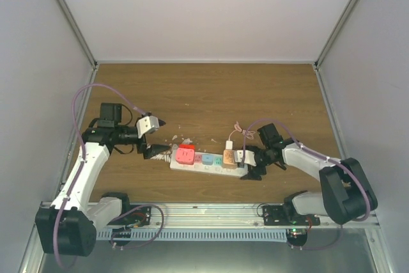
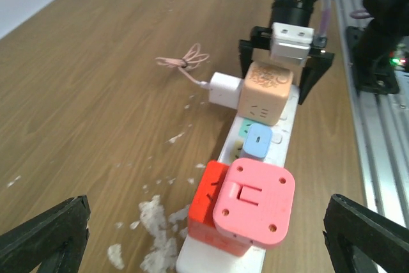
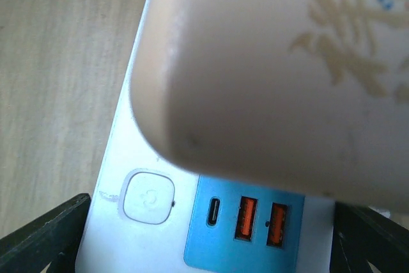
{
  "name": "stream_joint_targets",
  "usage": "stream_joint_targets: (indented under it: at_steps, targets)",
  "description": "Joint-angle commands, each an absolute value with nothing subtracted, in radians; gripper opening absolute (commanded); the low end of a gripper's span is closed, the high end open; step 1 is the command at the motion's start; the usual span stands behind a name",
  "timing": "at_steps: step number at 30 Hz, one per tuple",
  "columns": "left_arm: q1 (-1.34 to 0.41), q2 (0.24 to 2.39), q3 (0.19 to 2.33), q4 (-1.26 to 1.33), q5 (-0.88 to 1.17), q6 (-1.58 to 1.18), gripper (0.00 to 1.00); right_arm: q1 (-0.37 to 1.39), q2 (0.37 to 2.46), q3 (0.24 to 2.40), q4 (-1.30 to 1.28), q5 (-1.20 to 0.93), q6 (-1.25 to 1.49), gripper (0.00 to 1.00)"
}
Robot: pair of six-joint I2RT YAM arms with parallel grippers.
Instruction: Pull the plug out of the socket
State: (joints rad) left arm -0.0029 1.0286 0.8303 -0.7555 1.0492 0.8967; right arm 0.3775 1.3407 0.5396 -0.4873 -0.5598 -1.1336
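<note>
Left wide open and empty, right gripping: left gripper [image 1: 157, 137] at the socket's [image 1: 206, 169] cord end, right gripper [image 1: 246, 160] straddling the peach plug [image 2: 265, 91]

The table [image 1: 204, 94] has a brown wood-grain top with a matt finish, and there are pale crumbly flakes [image 2: 156, 222] on it. The power strip [image 3: 121, 151] is white plastic, smooth with a soft shine. The pink plug [image 2: 254, 204] and the red plug [image 2: 203, 202] are smooth matt plastic. The peach plug [image 2: 265, 94] is matt too, with a printed pattern. The white charger [image 2: 223, 89] is glossy plastic, and its pink cable [image 2: 185, 62] looks braided. The rail [image 1: 204, 212] at the near edge is bare metal.
</note>
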Motion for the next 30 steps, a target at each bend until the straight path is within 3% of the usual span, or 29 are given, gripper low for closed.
stream_joint_targets:
  at_steps: [1, 5, 10, 15, 17, 30]
  targets:
    - [-0.099, 1.009, 0.835, -0.790, 1.030, 0.969, 0.99, 0.357, 1.297, 0.465, -0.552, -0.558, -1.271, 0.52]
    - [-0.162, 1.017, 0.812, -0.765, 1.008, 0.970, 0.99, 0.332, 1.268, 0.457, -0.573, -0.564, -1.290, 0.54]
    - [-0.226, 1.008, 0.770, -0.698, 0.942, 0.959, 0.99, 0.310, 1.266, 0.477, -0.580, -0.562, -1.267, 0.76]
    - [-0.230, 1.013, 0.761, -0.679, 0.942, 0.994, 0.99, 0.270, 1.260, 0.522, -0.592, -0.588, -1.224, 0.82]
    - [-0.232, 1.022, 0.766, -0.688, 0.943, 1.024, 0.99, 0.257, 1.241, 0.538, -0.608, -0.603, -1.214, 0.98]
    - [-0.266, 1.014, 0.749, -0.641, 0.868, 1.192, 0.99, 0.191, 1.122, 0.558, -0.724, -0.521, -1.171, 1.00]
